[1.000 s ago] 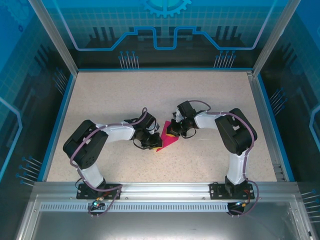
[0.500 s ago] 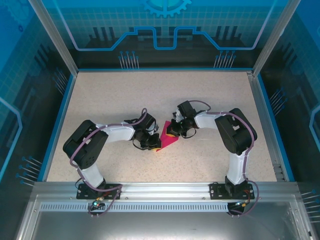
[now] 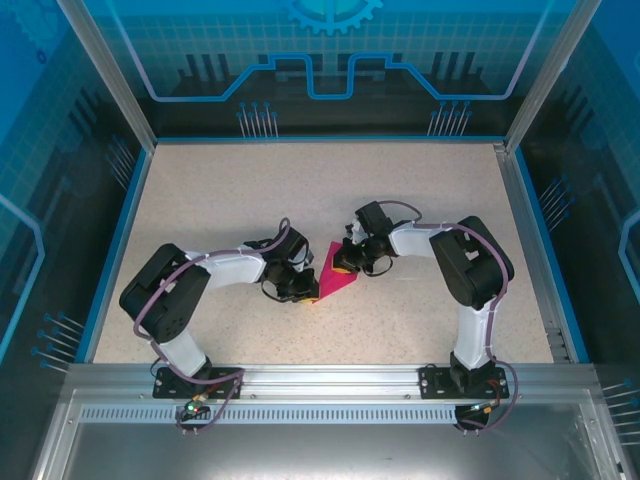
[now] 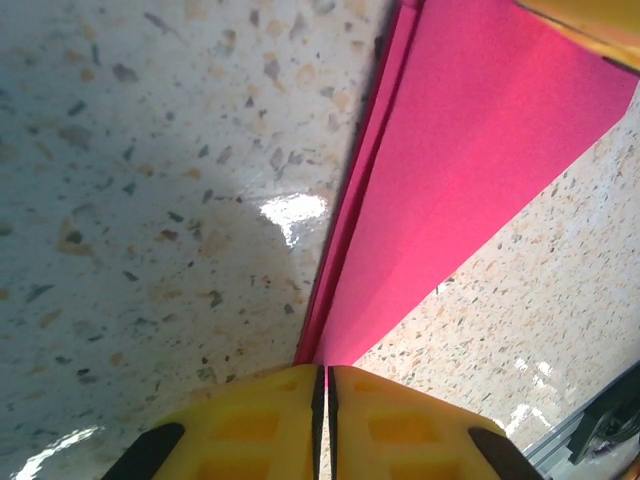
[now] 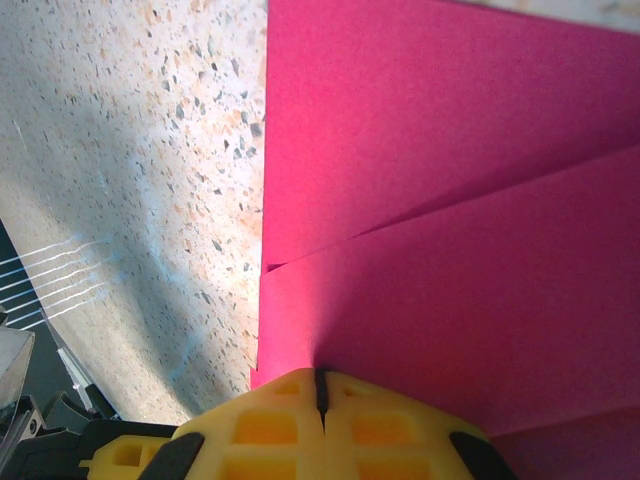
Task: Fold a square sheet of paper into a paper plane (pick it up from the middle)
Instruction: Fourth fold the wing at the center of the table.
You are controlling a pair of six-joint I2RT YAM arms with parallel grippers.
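Scene: two arms meet near the middle of the speckled tabletop (image 3: pixel 420 200), a partly folded magenta sheet of paper (image 3: pixel 335 280) lying between them
Paper: it lies between the two wrists, slanting from the right arm down toward the left one; the right wrist view shows overlapping flaps with a crease running across (image 5: pixel 450 200); the left wrist view shows stacked layers narrowing to a point (image 4: pixel 470 180); whether its lower edge touches the tabletop you cannot tell
Left end effector (image 3: pixel 302 289): yellow pads slightly apart (image 4: pixel 325 372) with the narrow folded tip of the paper running into the gap; judged not to be pinching the paper
Right end effector (image 3: pixel 345 265): pads closed flush (image 5: pixel 320 380) at the paper's near edge beside a flap corner; judged to be pressing the paper down on the tabletop
Handling: expect it to be very light, thin and floppy; it will sag or curl wherever you leave it unsupported; it creases for good and can tear if the two grips pull against each other; the smooth surface may slip from a light pinch
Where to hold: take it on doubled layers close to a crease, where it is stiffest; avoid single loose flaps
Stage: folding looks under way, the dart shape not yet formed
Risk: uneven pressure from your two grippers could skew the fold line
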